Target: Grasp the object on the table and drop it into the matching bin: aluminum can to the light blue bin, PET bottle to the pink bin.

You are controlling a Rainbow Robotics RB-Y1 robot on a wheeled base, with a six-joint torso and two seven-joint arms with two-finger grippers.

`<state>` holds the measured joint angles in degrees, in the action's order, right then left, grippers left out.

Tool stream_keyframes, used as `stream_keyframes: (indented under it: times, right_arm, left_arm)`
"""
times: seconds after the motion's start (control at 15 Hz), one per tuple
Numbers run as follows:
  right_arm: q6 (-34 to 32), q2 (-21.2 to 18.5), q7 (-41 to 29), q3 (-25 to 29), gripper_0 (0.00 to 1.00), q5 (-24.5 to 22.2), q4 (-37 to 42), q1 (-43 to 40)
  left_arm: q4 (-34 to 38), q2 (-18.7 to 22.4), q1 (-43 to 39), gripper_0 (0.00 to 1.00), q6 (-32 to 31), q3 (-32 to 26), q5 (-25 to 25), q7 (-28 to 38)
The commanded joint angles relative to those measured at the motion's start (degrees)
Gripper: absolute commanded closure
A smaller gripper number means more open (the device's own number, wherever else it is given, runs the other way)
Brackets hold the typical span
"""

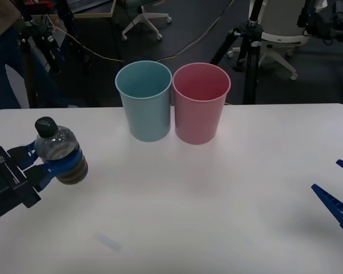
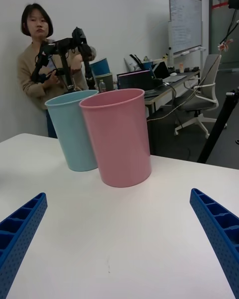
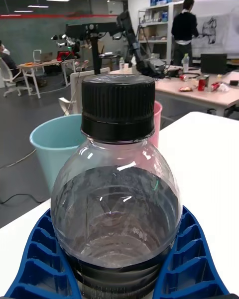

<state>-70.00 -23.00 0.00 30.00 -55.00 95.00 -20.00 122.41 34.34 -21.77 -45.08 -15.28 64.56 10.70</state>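
My left gripper (image 1: 56,166) is shut on the PET bottle (image 1: 59,150), a small clear bottle with a black cap and a dark lower half, held upright over the left side of the white table (image 1: 217,205). Up close, the bottle (image 3: 117,199) sits between the blue fingers (image 3: 189,264). The light blue bin (image 1: 144,100) and the pink bin (image 1: 200,103) stand side by side at the table's far middle, the pink one to the right. Both bins, light blue (image 2: 72,129) and pink (image 2: 118,137), face my open right gripper (image 2: 119,229), low at the right edge (image 1: 338,194).
Tripods, office chairs and cables stand on the floor beyond the table's far edge. A person stands by the table's far left corner. White tabletop spreads in front of the bins and between the two arms.
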Motion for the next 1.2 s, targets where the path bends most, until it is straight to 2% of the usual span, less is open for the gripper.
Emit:
stream_keyframes:
  times: [0.07,0.2,0.33,0.53,0.67,0.87,1.2]
  right_arm:
    - [0.0,0.0,0.0,0.0,0.0,0.0,0.0,0.0]
    - [0.0,0.0,0.0,0.0,0.0,0.0,0.0,0.0]
    - [0.0,0.0,0.0,0.0,0.0,0.0,0.0,0.0]
    - [0.0,0.0,0.0,0.0,0.0,0.0,0.0,0.0]
    - [0.0,0.0,0.0,0.0,0.0,0.0,0.0,0.0]
    - [0.0,0.0,0.0,0.0,0.0,0.0,0.0,0.0]
    - [0.0,0.0,0.0,0.0,0.0,0.0,0.0,0.0]
  left_arm:
    - [3.98,1.52,0.42,1.0,2.1,-0.02,1.53,6.7]
    - [7.06,3.01,1.65,1.0,2.28,0.07,1.53,12.24]
    - [8.55,7.67,5.16,1.0,2.19,0.69,1.53,16.72]
    - [7.85,13.47,13.51,1.0,3.42,4.91,1.62,22.96]
    - [6.44,15.76,18.7,1.0,4.13,7.19,2.85,26.74]
    - [1.87,16.02,27.84,1.0,4.13,11.67,5.23,28.85]
    - [-8.59,15.93,43.13,1.0,6.06,22.04,5.31,30.52]
